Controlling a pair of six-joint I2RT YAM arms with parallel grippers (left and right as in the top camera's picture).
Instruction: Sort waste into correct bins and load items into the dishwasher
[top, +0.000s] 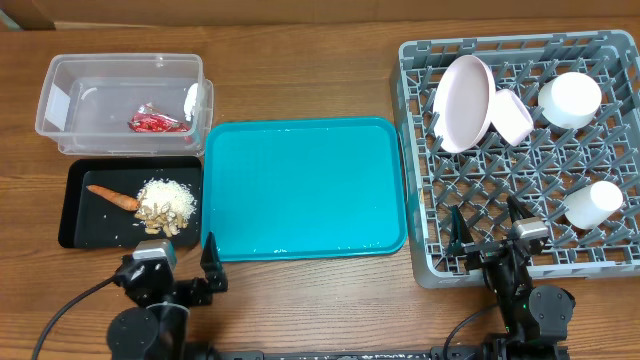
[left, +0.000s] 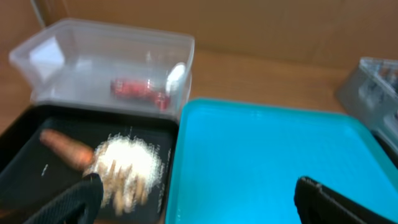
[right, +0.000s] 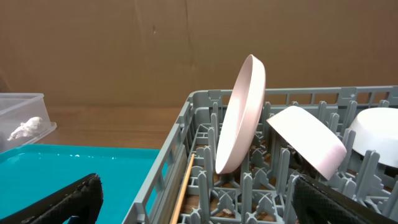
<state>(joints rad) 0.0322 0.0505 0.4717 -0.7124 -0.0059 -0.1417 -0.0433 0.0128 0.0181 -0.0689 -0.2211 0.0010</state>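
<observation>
The clear tub (top: 60, 75) at the back left holds the red wrapper (top: 152, 122) and the white tissue (top: 191, 97). The black tray (top: 85, 225) in front of it holds the orange carrot stick (top: 112, 197) and the beige food scraps (top: 165, 205). The grey dish rack (top: 412, 150) on the right holds the pinkish plate (top: 465, 102) on edge, the white bowl (top: 511, 116) and two white cups (top: 570, 100) (top: 593, 203). A wooden chopstick (right: 183, 186) lies along the rack's left wall. My left gripper (left: 199, 205) is open and empty over the near edges of the black and teal trays. My right gripper (right: 199, 205) is open and empty at the rack's near left corner.
The large teal tray (top: 300, 190) lies between the black tray and the dish rack, with nothing on it. Bare wooden table shows behind it. A brown cardboard wall stands at the back in the wrist views.
</observation>
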